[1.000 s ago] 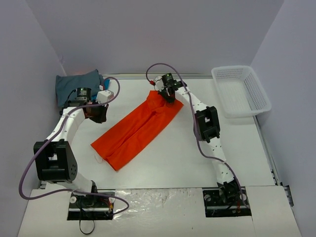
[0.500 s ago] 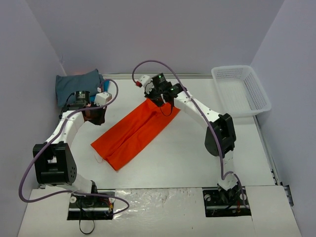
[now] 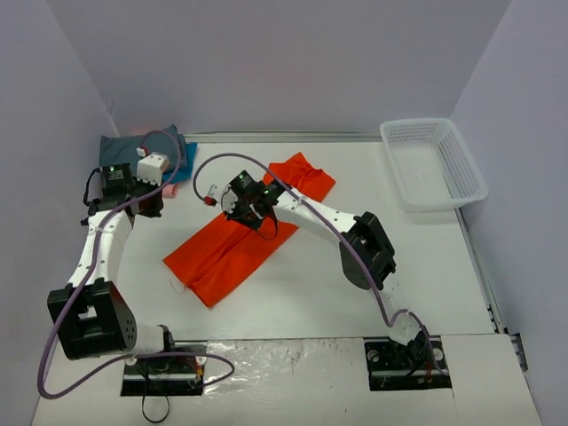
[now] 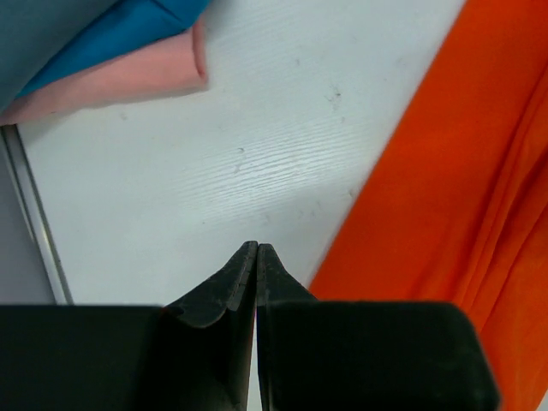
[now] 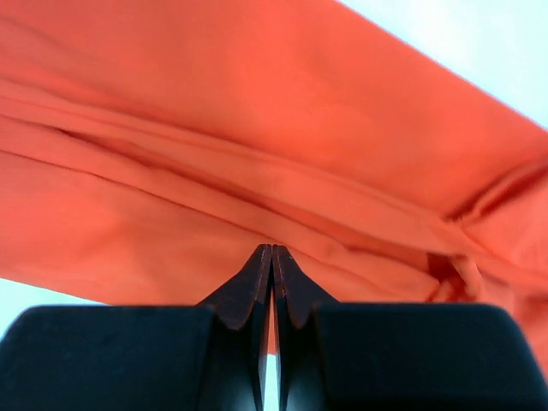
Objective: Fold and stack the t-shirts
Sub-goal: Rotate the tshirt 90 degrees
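A bright orange cloth t-shirt (image 3: 222,253) lies in a long diagonal strip on the white table (image 3: 293,293), left gripper (image 4: 257,250) closed empty beside it, right gripper (image 5: 271,251) closed over its middle; limp and light, likely best pinched at corners.

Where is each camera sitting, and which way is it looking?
Top external: high up behind the arms, looking down on the table; both arms, the orange t-shirt and the basket show.
Left wrist: on the left arm, facing down past the shut left gripper at bare table and the pink t-shirt.
Right wrist: on the right arm, facing down past the shut right gripper, close over orange cloth.
Shared: all three see the orange t-shirt.
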`<state>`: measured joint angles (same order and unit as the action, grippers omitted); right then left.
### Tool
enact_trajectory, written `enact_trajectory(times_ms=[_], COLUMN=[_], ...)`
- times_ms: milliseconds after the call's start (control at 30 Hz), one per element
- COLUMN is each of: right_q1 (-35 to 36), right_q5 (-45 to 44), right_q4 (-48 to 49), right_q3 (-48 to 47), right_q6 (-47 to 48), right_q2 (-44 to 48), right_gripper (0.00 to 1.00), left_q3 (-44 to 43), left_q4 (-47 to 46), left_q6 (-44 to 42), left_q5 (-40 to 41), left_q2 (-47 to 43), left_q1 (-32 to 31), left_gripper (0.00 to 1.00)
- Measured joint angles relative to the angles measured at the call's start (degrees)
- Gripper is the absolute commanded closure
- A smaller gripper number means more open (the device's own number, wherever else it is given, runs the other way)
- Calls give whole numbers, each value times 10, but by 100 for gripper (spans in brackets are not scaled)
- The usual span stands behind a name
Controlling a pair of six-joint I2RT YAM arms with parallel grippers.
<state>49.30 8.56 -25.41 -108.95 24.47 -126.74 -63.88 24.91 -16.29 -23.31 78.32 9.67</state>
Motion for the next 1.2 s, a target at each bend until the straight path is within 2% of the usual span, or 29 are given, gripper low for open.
enact_trajectory(times_ms=[367,633,933,1200], right_q1=[55,64,58,2], right_q5=[34,39,40,61], right_q4=[3,12,56,15], right_q3=[-32,-16,101,202], right_q6=[-9,-9,-7,3], right_q2=[-63,-82,-15,55], right_gripper=[100,100,100,100], left_q3=[21,26,26,26], left_q4=[-35,-46,-45,-39], left_q6=[51,63,64,65], left_q5=[47,52,44,17], left_q2=[-18,-18,-18,-18], left_q1=[111,115,115,115], left_gripper=[98,98,98,98])
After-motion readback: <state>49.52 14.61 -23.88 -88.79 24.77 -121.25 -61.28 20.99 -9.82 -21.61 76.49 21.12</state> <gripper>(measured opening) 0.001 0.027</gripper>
